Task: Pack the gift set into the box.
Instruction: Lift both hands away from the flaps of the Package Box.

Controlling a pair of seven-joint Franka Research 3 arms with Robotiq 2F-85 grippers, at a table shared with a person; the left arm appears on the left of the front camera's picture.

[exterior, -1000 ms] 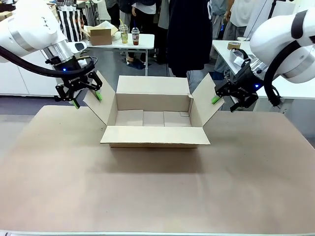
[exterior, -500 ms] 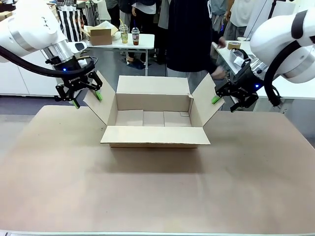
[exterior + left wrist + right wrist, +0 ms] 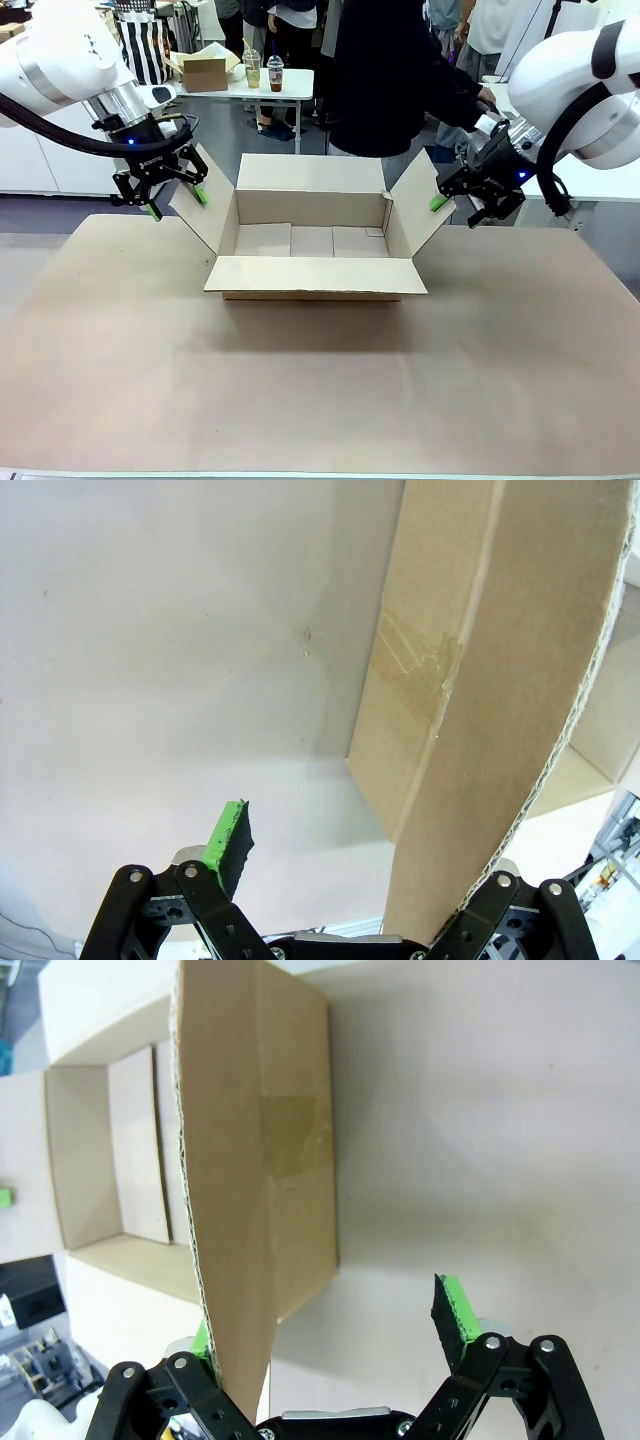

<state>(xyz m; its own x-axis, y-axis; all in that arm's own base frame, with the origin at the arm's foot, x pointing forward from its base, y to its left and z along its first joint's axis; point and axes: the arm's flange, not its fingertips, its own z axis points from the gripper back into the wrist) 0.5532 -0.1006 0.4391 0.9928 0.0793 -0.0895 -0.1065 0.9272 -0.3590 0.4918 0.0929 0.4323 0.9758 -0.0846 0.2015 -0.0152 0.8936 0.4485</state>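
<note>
Behind the box (image 3: 310, 175), the person (image 3: 385, 90) in dark clothes no longer stands straight at its far side. The body now leans toward the box's right, and a dark sleeve (image 3: 445, 95) stretches out that way. The hand (image 3: 488, 97) now reaches over the white side table (image 3: 610, 185) right of the box.

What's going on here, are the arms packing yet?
Not yet. The box sits open mid-table, and its inside is bare cardboard. The left gripper straddles the edge of the left flap with its jaws open. The right gripper does the same at the right flap, seemingly to keep both flaps spread. The person at the far side leans toward the side table behind the right arm.
</note>
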